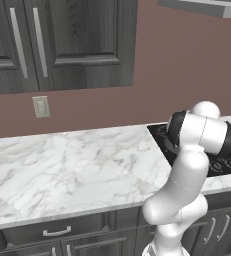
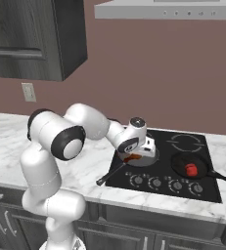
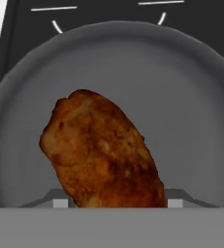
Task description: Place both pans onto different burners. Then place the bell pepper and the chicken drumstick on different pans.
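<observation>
Base views flanking; hand view close above pan (image 3: 181, 121).

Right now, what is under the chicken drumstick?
Under the chicken drumstick is the grey floor of the wide pan, which sits on the black cooktop. The burner ring beneath is covered, apart from pale arcs past the rim. The gripper hides the drumstick's lower end.

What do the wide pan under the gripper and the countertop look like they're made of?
Wide grey pan: likely coated metal; its surface is matte, even dark grey with no shine. Countertop: looks like polished marble or an imitation, white with grey veining. Being rendered, both are only appearances.
</observation>
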Available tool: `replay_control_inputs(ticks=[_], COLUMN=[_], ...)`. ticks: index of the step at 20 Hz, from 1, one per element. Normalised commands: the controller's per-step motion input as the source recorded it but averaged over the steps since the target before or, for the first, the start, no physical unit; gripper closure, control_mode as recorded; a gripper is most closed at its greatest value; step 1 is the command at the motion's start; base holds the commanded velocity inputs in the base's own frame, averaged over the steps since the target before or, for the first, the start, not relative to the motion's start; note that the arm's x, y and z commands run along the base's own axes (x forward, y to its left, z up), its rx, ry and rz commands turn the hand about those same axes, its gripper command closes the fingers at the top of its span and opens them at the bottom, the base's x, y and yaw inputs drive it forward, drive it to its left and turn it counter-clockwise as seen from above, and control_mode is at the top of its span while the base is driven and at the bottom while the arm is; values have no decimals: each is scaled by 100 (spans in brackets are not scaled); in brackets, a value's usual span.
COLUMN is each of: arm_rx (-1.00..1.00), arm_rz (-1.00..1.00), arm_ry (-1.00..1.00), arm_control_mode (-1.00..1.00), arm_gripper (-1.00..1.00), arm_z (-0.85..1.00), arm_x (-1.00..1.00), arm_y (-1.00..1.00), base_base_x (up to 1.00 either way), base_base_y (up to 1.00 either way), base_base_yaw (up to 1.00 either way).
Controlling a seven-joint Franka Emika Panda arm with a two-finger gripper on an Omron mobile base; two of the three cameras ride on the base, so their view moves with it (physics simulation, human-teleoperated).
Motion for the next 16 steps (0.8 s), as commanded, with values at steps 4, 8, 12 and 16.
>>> replay_control_inputs(ticks=[4,8,12,16], arm_rx=[0,0,0,0], arm_rz=[0,0,0,0], arm_ry=[0,0,0,0], arm_control_mode=[-100,-100,-100,-100], arm_gripper=[100,100,100,-100], arm_z=[-17,-16,-14,-10], arm_x=[14,19,19,17], arm_y=[0,0,-1,0], base_base_x=[0,0,0,0], base_base_y=[0,0,0,0], base_base_yaw=[0,0,0,0])
